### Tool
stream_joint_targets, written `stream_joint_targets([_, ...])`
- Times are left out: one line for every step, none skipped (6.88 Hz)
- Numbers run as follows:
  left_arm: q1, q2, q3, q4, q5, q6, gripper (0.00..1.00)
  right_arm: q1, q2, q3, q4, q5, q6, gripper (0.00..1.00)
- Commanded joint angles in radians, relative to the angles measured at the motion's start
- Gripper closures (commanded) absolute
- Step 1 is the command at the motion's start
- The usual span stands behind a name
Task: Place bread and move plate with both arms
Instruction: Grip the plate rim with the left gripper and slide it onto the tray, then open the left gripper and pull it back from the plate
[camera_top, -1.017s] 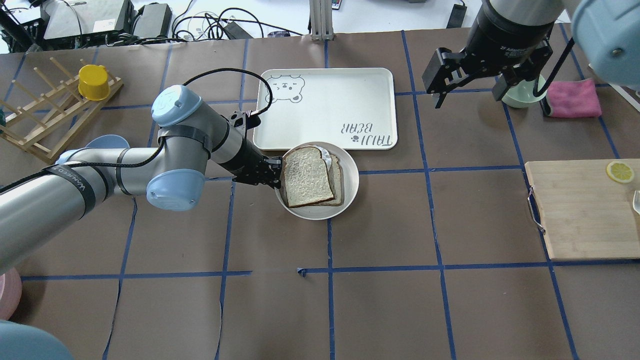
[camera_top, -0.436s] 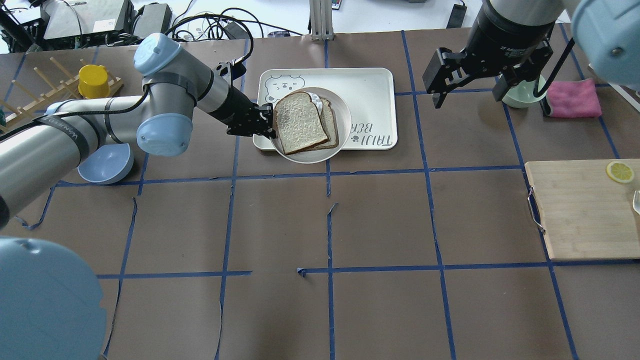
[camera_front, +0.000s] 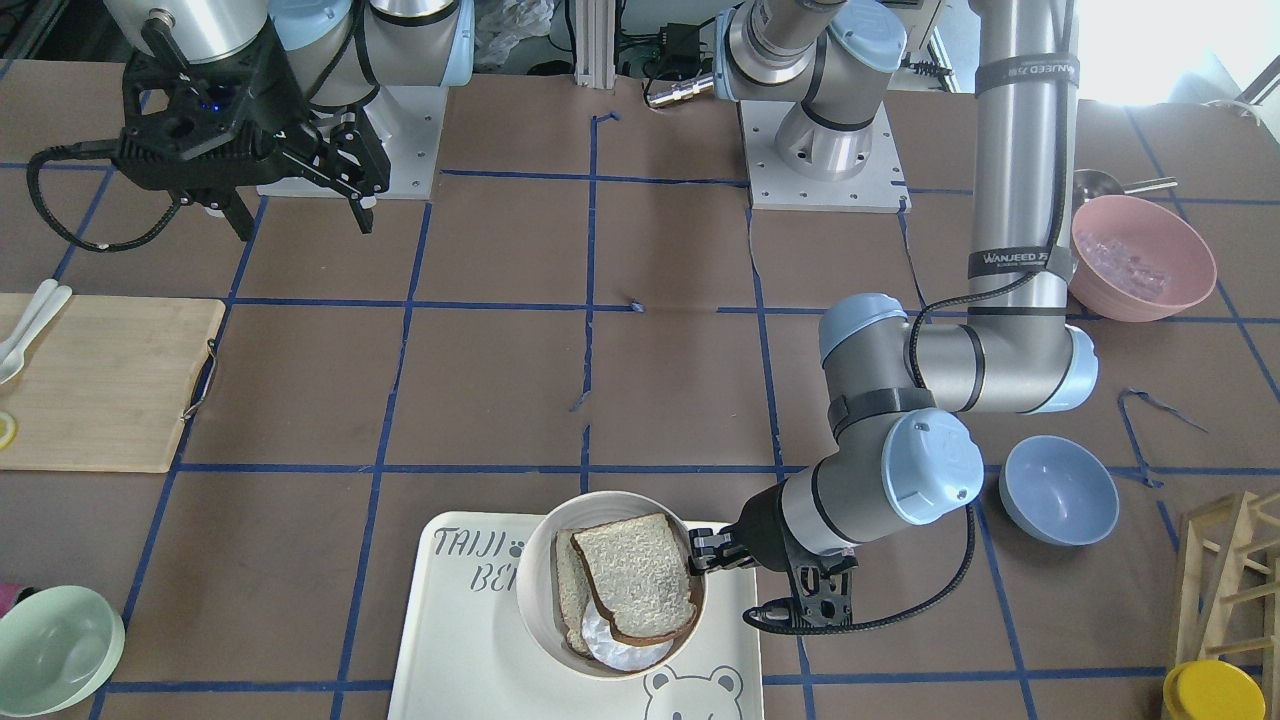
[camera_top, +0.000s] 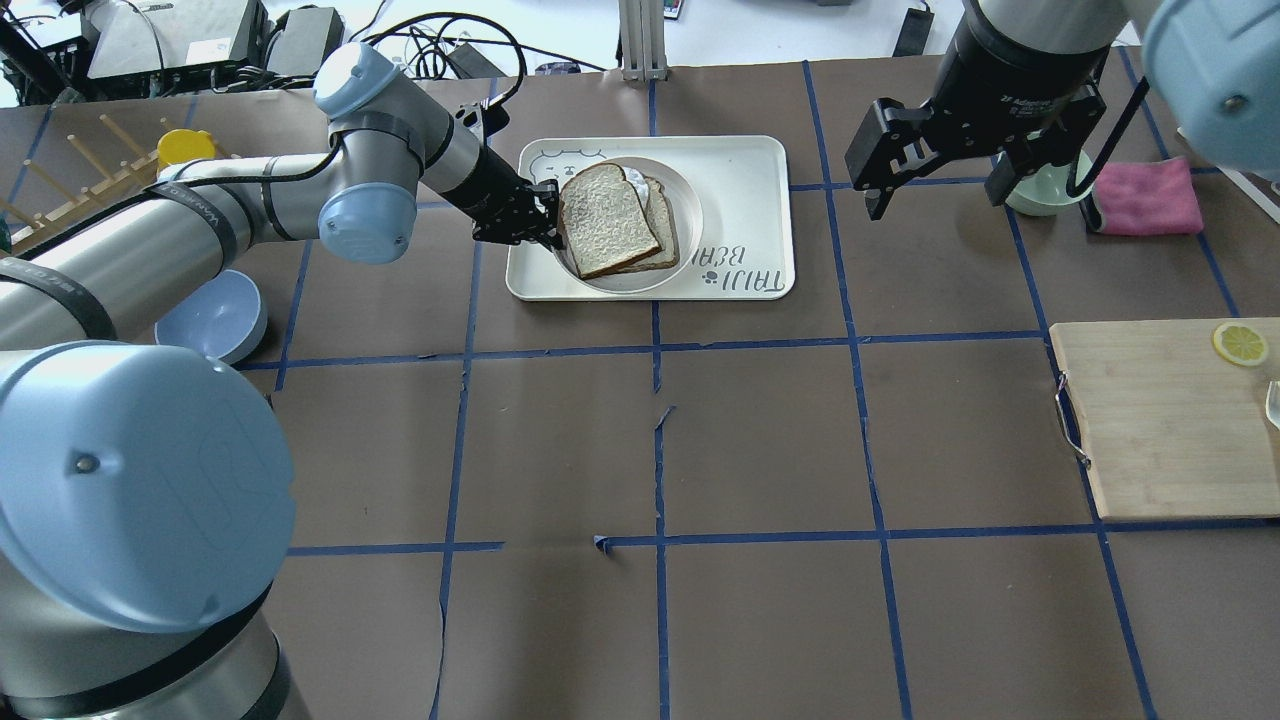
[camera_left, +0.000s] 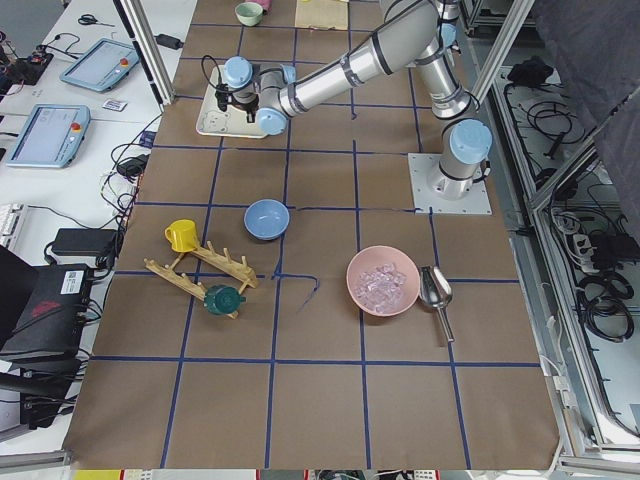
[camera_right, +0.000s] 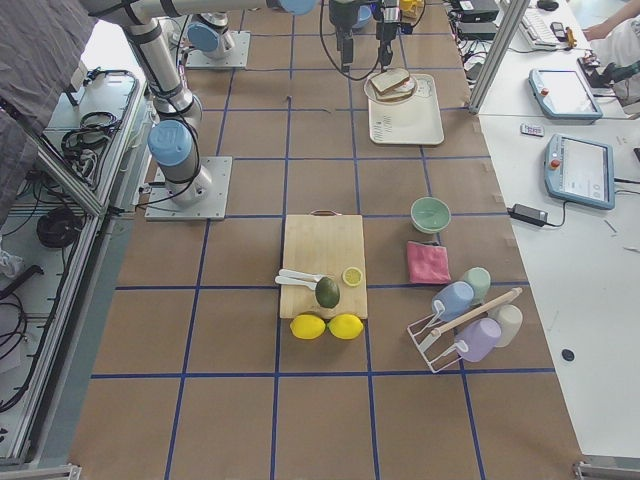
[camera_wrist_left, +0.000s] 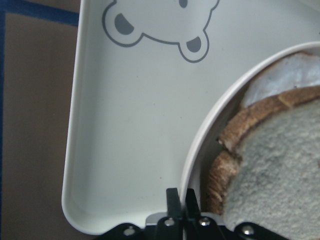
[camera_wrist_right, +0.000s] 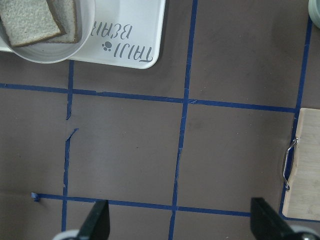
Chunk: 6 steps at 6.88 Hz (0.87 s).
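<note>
The plate (camera_top: 691, 212), bread (camera_top: 597, 220) aboard, has moved from desk (camera_top: 800, 450) onto the tray (camera_top: 740, 175). The left arm (camera_top: 230, 215) has its jaws clamped on the rim, and release seems to be what remains. The right arm (camera_top: 1010, 70) hangs with jaws wide.

Tan slice (camera_top: 663, 232) lies mostly hidden beneath the bread (camera_top: 600, 222)

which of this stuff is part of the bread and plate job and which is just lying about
Job: bread, plate, left fingers shut on the plate's rim, right fingers open above the table, tray beneath the plate.
Lying about: blue bowl, green bowl, pink cloth, board, lemon slice, yellow cup.
</note>
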Motion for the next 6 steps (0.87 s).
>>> stream_joint_targets([-0.03,-0.055,0.044,0.003,0.034,-0.002,1.0,0.0,0.0,0.0,0.0,0.0,-0.002,0.0])
stream_joint_targets([-0.033,-0.063,0.045,0.005,0.039,0.006,1.0,0.0,0.0,0.0,0.001,0.0,-0.003,0.0])
stream_joint_targets([-0.033,-0.048,0.047,-0.001,0.043,0.005,0.3,0.0,0.0,0.0,0.005,0.0,-0.003,0.0])
stream_joint_targets([-0.035,-0.024,0.047,-0.01,0.046,-0.003,0.05,0.0,0.0,0.0,0.005,0.0,-0.003,0.0])
stream_joint_targets([-0.037,0.004,0.047,-0.036,0.046,-0.006,0.02,0.0,0.0,0.0,0.005,0.0,-0.003,0.0])
stream_joint_targets([-0.04,0.054,0.047,-0.113,0.048,-0.006,0.0,0.0,0.0,0.0,0.005,0.0,-0.003,0.0])
